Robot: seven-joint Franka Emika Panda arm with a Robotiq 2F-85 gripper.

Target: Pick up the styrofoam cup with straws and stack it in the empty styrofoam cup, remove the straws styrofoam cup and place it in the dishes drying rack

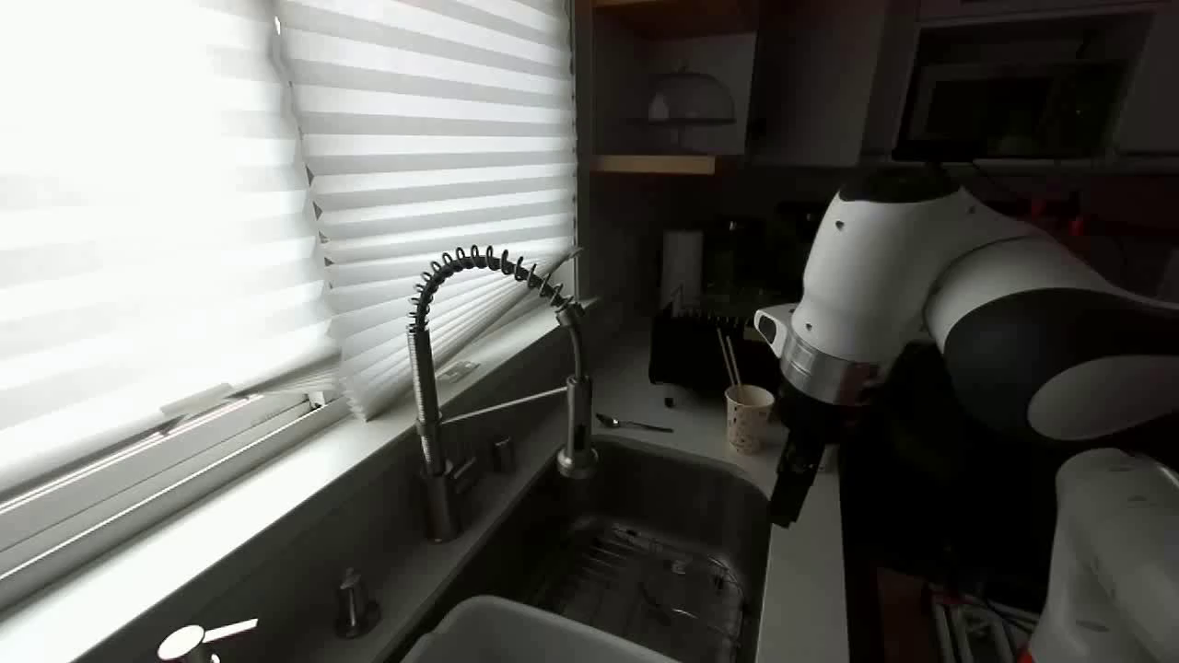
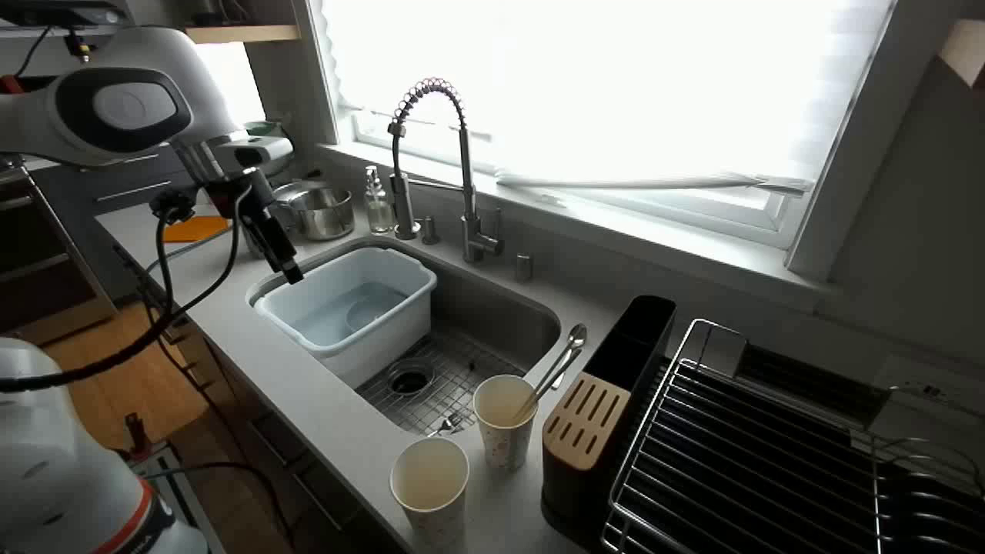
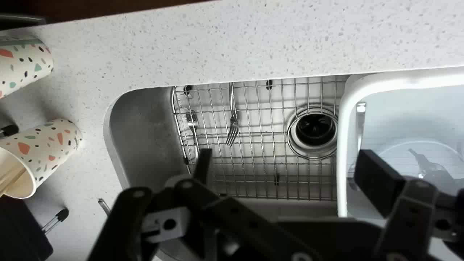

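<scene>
One gripper (image 2: 291, 275), yours, hangs near the left end of the sink (image 2: 492, 327) in an exterior view, jaws wide, holding nothing. By the sink's right end stand the empty cup (image 2: 431, 492), then the straw cup (image 2: 504, 442); further from the sink, the drying rack (image 2: 758, 452). Squeezing hard, you may crumple the straw cup; tilting could spill its straws (image 2: 531, 402); stacking off-centre might topple the empty cup.
</scene>
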